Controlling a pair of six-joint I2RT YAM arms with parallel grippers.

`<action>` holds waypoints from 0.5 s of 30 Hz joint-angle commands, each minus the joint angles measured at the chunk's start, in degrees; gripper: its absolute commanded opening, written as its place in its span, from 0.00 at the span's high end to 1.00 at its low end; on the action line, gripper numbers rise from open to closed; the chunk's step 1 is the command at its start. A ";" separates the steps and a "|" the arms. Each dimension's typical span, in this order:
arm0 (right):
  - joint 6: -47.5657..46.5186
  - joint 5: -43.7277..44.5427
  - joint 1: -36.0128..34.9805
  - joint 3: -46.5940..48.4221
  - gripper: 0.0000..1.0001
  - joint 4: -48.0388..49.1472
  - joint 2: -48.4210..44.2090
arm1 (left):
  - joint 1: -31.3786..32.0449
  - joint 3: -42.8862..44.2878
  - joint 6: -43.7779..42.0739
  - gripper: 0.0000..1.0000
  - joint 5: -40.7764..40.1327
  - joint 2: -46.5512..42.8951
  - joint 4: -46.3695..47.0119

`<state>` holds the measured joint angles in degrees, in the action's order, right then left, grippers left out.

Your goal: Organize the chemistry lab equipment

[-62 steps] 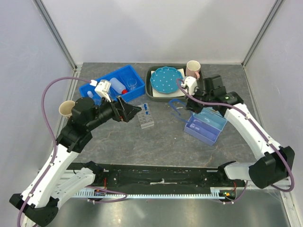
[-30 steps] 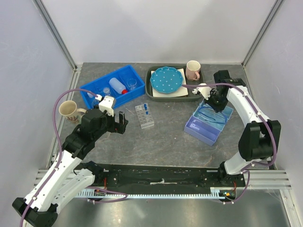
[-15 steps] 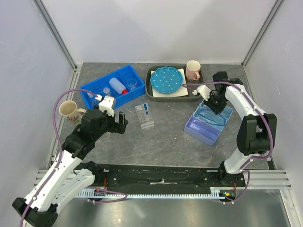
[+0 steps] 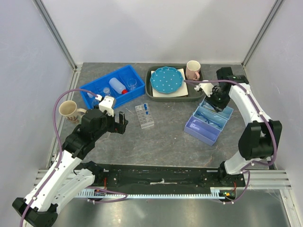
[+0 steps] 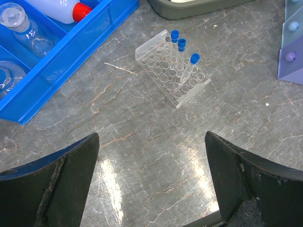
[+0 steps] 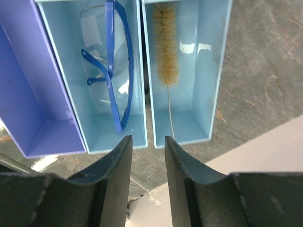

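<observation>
The blue-framed safety glasses (image 6: pixel 111 71) with clear lenses lie in the left compartment of a pale blue plastic box (image 6: pixel 222 71), beside a wire-handled bristle brush (image 6: pixel 165 56) in the next compartment. About two seconds earlier they were held in the right claw. The right claw (image 6: pixel 148 156) has since come down toward the box. Its fingers are only a narrow slit apart, with nothing between them.

The left claw (image 5: pixel 151 189), which had been stretched out beside the test-tube rack (image 5: pixel 173 66), has pulled back and hangs spread wide and empty. The clear plastic rack stands on the tabletop holding three blue-capped tubes. In the blue bin (image 5: pixel 71 52) lie the white squeeze bottle (image 4: pixel 116 85) with its red nozzle and a stoppered glass flask (image 5: pixel 28 33).
</observation>
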<state>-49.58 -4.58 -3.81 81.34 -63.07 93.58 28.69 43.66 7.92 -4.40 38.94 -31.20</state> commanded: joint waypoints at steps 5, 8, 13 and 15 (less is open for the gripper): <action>-13.04 -5.34 10.04 1.72 0.49 -11.26 -11.66 | -0.12 -0.24 -2.21 0.01 -0.34 -0.71 2.11; -20.27 -5.71 16.81 -1.08 0.47 -16.01 -12.89 | -0.12 -0.15 -2.21 0.01 -0.43 -0.71 2.11; -37.41 -2.72 29.44 -10.13 0.41 -15.34 -14.74 | -0.12 -0.33 -2.21 0.01 -0.69 -0.44 2.02; -42.58 -2.89 33.15 -12.78 0.40 -12.35 -14.05 | -0.12 -0.33 -2.21 0.01 -0.61 -0.18 2.02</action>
<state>-76.51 -7.62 23.16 73.01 -74.28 79.55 28.69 43.64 7.92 -4.43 38.85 -31.20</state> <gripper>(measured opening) 0.592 0.988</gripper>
